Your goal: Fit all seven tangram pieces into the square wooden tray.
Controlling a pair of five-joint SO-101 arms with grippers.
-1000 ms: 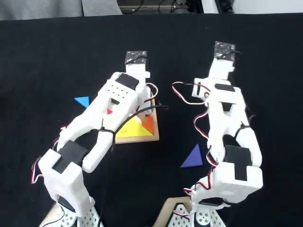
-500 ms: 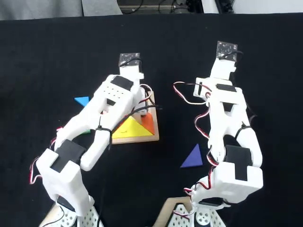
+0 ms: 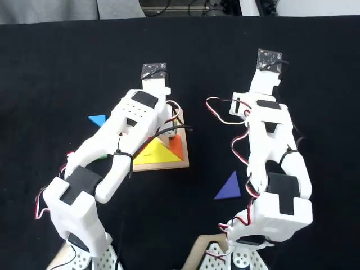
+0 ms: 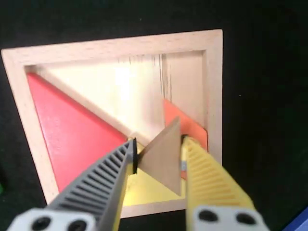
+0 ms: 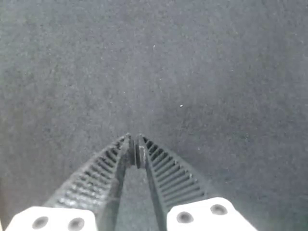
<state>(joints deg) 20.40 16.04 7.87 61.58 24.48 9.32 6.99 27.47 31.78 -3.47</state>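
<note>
Left gripper (image 4: 159, 144): jaws narrow, opening to let go of a pale triangle (image 4: 161, 161) in the tray (image 4: 214, 86) beside the orange piece (image 4: 171, 113). The red triangle (image 4: 72, 139) and yellow piece (image 3: 154, 153) lie in the tray; much of its floor is bare.

Change noted: against a second ago, the left wrist sits slightly further left and has not moved for the last half second. Judged: alignment is settled, and the triangle is not yet seated.

Right gripper (image 5: 134, 144): jaws closed on nothing, over black cloth (image 5: 192, 57), well apart from the tray.

Outstanding: blue triangle (image 3: 97, 120) and purple triangle (image 3: 229, 187) loose on the cloth
</note>
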